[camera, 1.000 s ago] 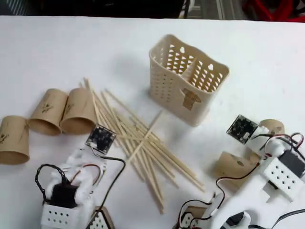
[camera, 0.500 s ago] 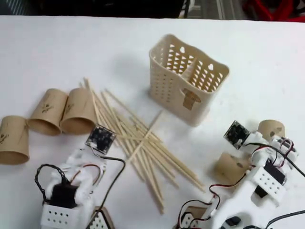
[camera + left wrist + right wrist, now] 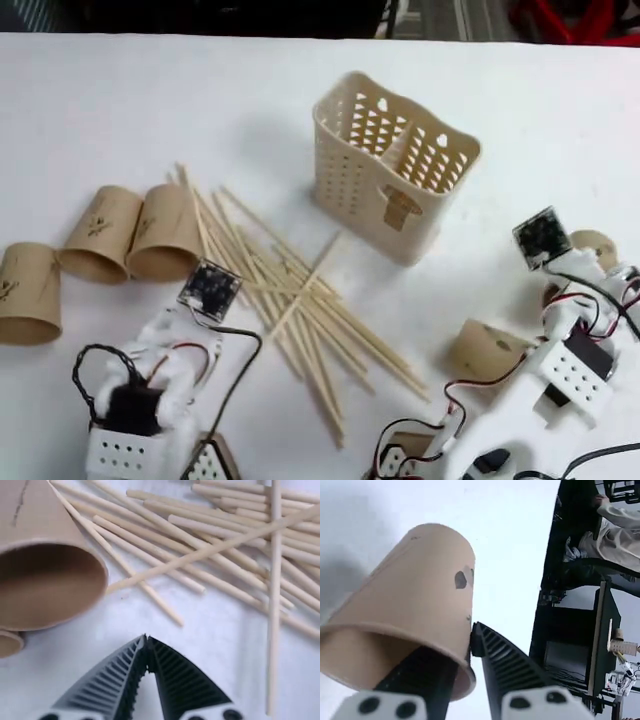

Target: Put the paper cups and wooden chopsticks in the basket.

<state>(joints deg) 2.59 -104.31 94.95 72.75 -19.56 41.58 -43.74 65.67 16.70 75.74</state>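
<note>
White worktop (image 3: pixel 150 100) carries everything. Cream slotted basket (image 3: pixel 350 185) stands upright mid-worktop, two compartments, nothing visible inside. Wooden chopsticks (image 3: pixel 300 300) lie in a loose crossed pile, between basket and left arm, touching the nearest cups. Three paper cups (image 3: pixel 100 235) lie on their sides in a row left of the pile. Another cup (image 3: pixel 485 350) lies on its side by the right arm, near the basket's front. Held cup (image 3: pixel 415 615) is in the right pincer (image 3: pixel 462 647), to the right of the basket: one finger inside the rim, one outside, closed on the cup wall. Left pincer (image 3: pixel 146 639) has tips pressed together, holding nothing, low over bare worktop just beside a cup mouth and the chopsticks.
</note>
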